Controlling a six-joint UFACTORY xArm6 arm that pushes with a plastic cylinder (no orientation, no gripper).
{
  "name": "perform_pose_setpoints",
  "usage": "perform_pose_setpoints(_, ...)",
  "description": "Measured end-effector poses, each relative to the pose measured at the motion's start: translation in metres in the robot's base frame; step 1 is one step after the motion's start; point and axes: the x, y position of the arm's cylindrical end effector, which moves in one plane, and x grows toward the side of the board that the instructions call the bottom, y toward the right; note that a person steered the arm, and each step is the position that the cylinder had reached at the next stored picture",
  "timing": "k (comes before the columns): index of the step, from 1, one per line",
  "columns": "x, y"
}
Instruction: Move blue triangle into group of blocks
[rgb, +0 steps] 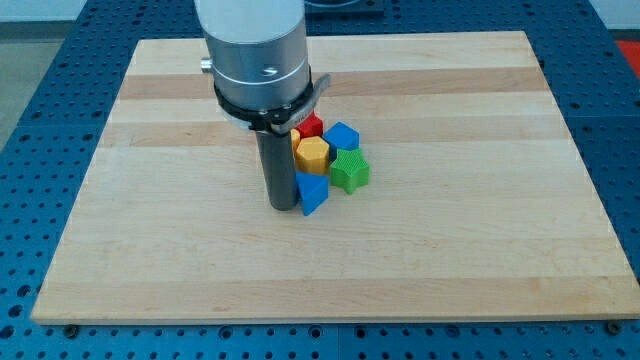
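Observation:
The blue triangle (311, 192) lies near the middle of the wooden board (150, 240). It sits at the lower left of a tight group of blocks and touches or nearly touches the yellow hexagon (312, 153). The group also holds a red block (312, 126), a blue block (342, 136) and a green star-shaped block (350, 170). My tip (282, 206) rests on the board right against the blue triangle's left side. The rod hides whatever lies behind it on the group's left.
The arm's large grey cylinder (255, 50) hangs over the board's upper middle. Blue perforated table (40, 120) surrounds the board on all sides.

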Motion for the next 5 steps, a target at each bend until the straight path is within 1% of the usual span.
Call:
perform_pose_setpoints(3, 0.000, 0.024)
perform_pose_setpoints(4, 0.000, 0.023)
perform_pose_setpoints(5, 0.003, -0.003)
